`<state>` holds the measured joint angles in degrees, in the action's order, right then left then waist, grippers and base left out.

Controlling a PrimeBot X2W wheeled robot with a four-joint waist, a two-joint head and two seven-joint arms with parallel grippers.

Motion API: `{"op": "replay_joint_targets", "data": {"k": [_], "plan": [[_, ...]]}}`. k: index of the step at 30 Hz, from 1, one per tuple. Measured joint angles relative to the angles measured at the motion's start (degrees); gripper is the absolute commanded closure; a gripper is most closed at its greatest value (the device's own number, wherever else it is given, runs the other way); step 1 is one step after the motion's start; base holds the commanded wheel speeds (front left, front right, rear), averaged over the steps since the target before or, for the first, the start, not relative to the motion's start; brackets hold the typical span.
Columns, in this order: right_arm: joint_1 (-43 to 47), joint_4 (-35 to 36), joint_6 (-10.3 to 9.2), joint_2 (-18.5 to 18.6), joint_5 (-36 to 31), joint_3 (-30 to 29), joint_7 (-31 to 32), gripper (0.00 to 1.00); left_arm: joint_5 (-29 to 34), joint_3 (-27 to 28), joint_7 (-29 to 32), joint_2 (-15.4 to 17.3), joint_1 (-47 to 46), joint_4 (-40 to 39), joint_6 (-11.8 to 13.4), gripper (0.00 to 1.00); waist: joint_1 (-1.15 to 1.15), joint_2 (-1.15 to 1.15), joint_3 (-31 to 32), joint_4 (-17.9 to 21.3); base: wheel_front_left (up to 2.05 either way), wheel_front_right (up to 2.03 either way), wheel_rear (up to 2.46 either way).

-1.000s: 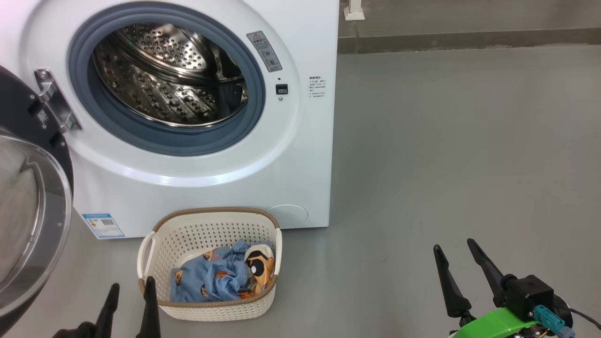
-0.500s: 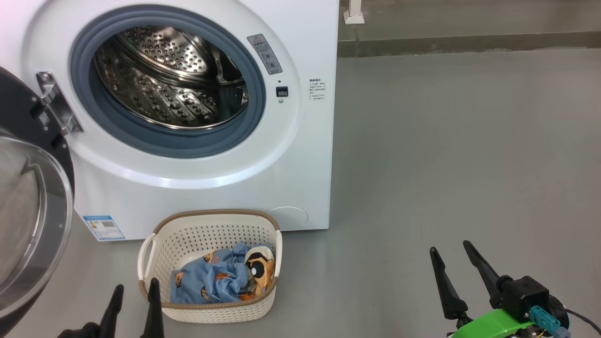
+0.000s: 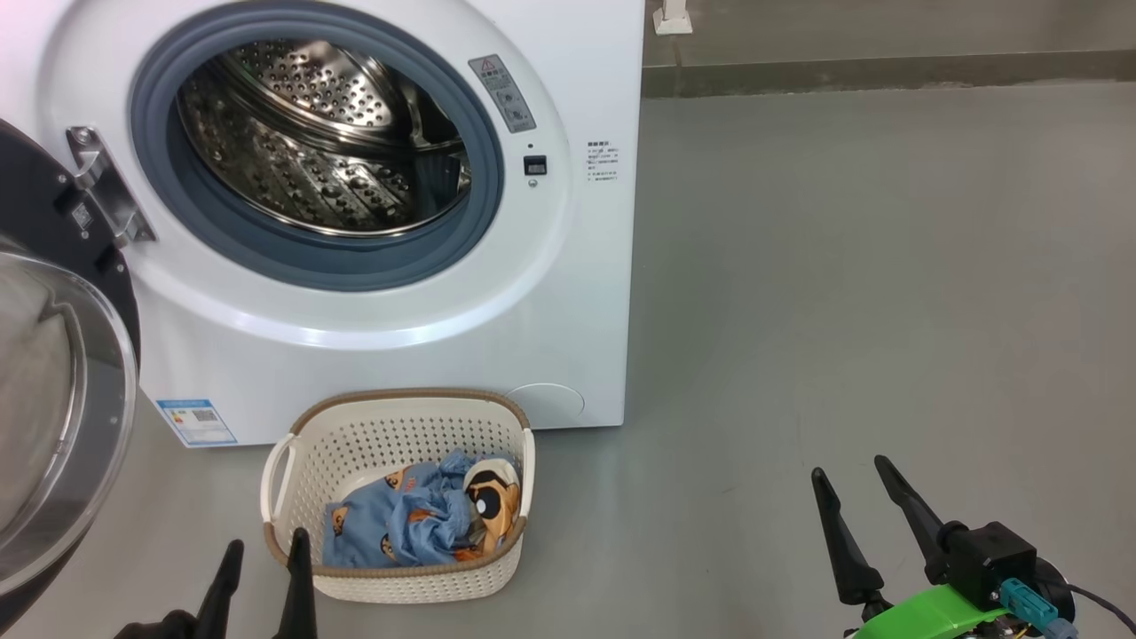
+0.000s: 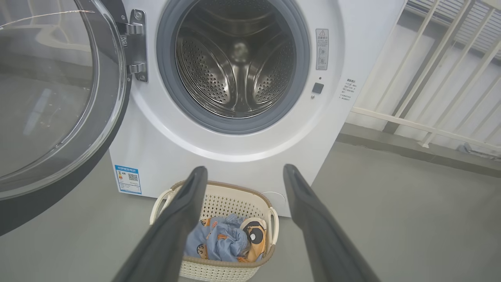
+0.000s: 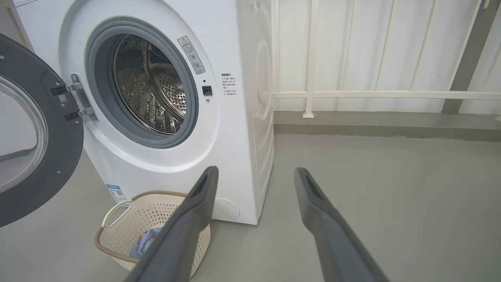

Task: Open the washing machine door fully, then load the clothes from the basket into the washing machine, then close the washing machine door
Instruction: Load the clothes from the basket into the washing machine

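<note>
Head view shows the clothes crumpled in the basket before the washing machine: soft, light, likely best pinched at a raised fold. Left gripper and right gripper hang wide, empty.

white washing machine, steel drum empty; its glossy black door hangs wide open at 9 o'clock. cream basket on the floor at 6 o'clock holds crumpled blue-and-orange clothes.
</note>
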<state>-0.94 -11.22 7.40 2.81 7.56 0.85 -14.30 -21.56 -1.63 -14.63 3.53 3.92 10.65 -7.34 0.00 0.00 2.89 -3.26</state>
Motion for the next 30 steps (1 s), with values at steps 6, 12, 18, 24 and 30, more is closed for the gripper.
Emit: {"op": "replay_joint_targets", "data": {"k": [6, 12, 18, 24, 30], "plan": [[0.00, -0.31, 0.00, -0.01, 0.00, 0.00, 0.00, 0.00, -1.82, -0.13, 0.01, 0.69, -0.01, -0.01, 0.00, 0.00, 0.00, 0.00, -0.18, -0.03, 0.53, -0.64, 0.10], [0.00, -0.38, 0.00, 0.00, 0.00, -0.05, -0.01, 0.00, -1.98, 1.41, 0.01, 0.57, -0.02, -0.21, 0.00, 0.00, 0.00, 0.00, -0.42, -0.16, 1.30, -1.50, 0.20], [-0.01, -0.44, 0.00, -0.07, 0.00, -0.05, 0.00, 0.00, -0.37, 2.41, 0.00, 0.53, -0.09, -0.43, 0.00, 0.00, 0.00, 0.00, -0.59, -0.37, 1.62, -2.00, 0.39], [-0.01, -0.49, 0.00, -0.08, 0.00, -0.07, 0.00, 0.00, -0.32, 2.34, 0.01, 0.19, -0.10, -0.47, 0.00, 0.00, 0.00, 0.00, -0.60, -0.52, 1.06, -1.06, 0.00], [-0.01, -0.55, 0.00, -0.08, 0.00, -0.05, 0.00, 0.00, 0.15, 2.00, 0.00, 0.03, -0.10, -0.48, 0.00, 0.00, 0.00, 0.00, -0.68, -0.60, 0.25, -0.25, 0.00]]}}
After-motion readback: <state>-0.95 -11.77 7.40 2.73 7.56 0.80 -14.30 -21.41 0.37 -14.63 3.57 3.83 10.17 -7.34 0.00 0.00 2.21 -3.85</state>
